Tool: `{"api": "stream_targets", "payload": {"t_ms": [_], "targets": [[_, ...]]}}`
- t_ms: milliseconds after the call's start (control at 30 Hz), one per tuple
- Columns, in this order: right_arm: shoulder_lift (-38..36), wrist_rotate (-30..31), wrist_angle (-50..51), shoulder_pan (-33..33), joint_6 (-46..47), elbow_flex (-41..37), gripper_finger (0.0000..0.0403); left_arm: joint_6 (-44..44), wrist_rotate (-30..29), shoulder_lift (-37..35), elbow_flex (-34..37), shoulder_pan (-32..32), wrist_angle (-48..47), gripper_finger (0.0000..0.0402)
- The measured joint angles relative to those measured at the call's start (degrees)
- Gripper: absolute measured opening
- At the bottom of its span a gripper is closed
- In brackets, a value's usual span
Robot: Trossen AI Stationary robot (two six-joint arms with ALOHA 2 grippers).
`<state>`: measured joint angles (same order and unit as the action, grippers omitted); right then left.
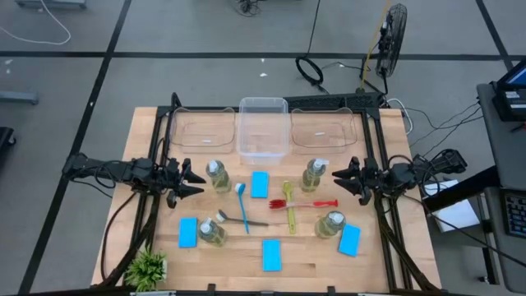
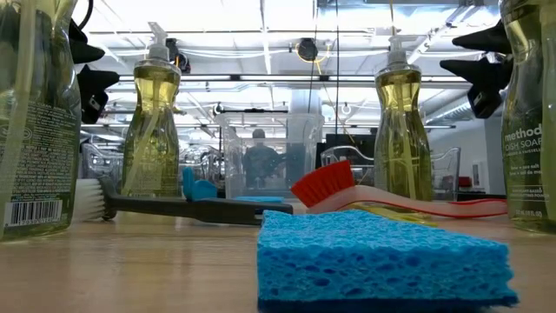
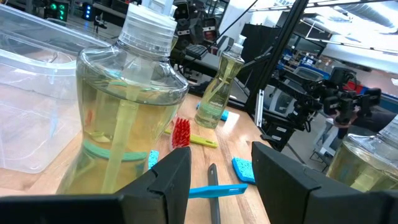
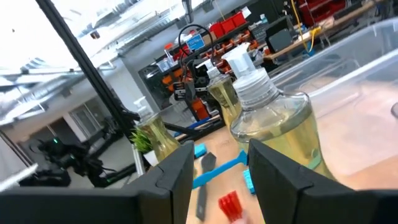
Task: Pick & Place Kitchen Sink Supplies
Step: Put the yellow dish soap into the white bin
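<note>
So nothing's been sorted yet as far as I can tell: all three clear bins [image 1: 262, 127] along the table's [image 1: 386, 271] far edge look empty. The left gripper [image 1: 194, 178] hovers just beside a soap bottle [image 1: 218, 176] on the table's left half, fingers apart and nothing between them. The right gripper [image 1: 340, 179] mirrors it next to another bottle [image 1: 312, 175] on the right half, also apart and empty (both wrist views show the bottle sitting just ahead of the open fingers). Two more bottles, four blue sponges [image 1: 260, 184] and the brushes [image 1: 242, 204] lie scattered across the middle and near edge. Looks like a waiting pose. My guess at the next move: the left gripper stays where it is and the right draws back a little from its bottle.
</note>
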<state>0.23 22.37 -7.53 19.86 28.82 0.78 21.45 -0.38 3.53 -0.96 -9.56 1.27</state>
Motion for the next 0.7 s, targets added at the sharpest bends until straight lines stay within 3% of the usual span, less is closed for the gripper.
{"api": "stream_targets", "payload": {"t_ms": [300,500,700], "targets": [[0.0,-0.02,-6.79,0.02,1.7,0.0,0.0141,0.0,-0.8,0.0,-0.01,0.0,0.07,0.017],[0.04,-3.23,-11.71,0.11,-5.37,0.0,0.0141,0.2,-1.11,0.0,-0.01,0.0,0.08,0.017],[0.58,-4.55,-12.28,0.11,-9.96,1.8,0.0141,5.76,-1.18,0.0,-0.01,0.0,0.97,0.017]]}}
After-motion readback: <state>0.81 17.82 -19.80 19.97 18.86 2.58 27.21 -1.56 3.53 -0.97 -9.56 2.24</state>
